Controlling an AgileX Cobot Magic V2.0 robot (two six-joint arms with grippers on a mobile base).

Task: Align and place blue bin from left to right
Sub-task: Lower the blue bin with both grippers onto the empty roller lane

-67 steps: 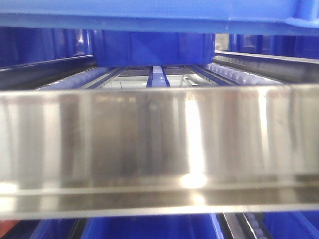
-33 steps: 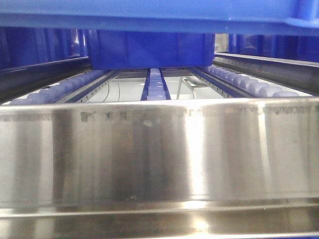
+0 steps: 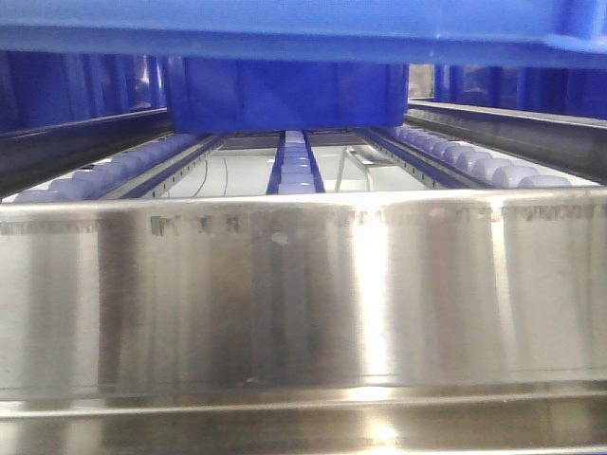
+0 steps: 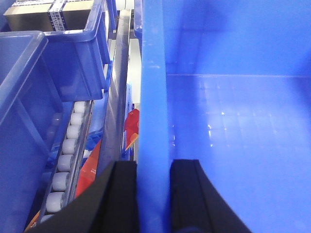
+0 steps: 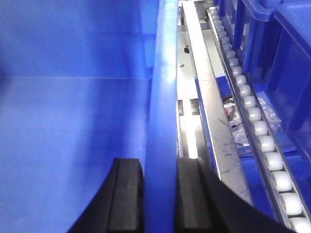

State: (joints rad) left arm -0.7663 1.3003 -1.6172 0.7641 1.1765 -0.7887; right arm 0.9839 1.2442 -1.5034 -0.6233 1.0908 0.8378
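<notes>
The blue bin (image 4: pixel 233 121) fills the left wrist view, showing its glossy inside floor and upright left wall. My left gripper (image 4: pixel 154 167) is shut on that wall's rim, one black finger on each side. In the right wrist view the same blue bin (image 5: pixel 73 121) lies to the left. My right gripper (image 5: pixel 159 165) is shut on its right wall rim. In the front view the blue bin (image 3: pixel 285 24) is a wide blue band across the top edge.
A steel rail (image 3: pixel 303 294) spans the front view, with roller tracks (image 3: pixel 294 166) and a smaller blue crate (image 3: pixel 285 95) behind it. Blue crates (image 4: pixel 29 97) and rollers (image 4: pixel 68 145) flank the left. A steel rail (image 5: pixel 209 107), rollers (image 5: pixel 257 126) and crates (image 5: pixel 286 63) flank the right.
The steel rail sits lower and larger in the front view than a second ago, and the blue crates under it have left the view. Hardly anything differs over the last half second.
</notes>
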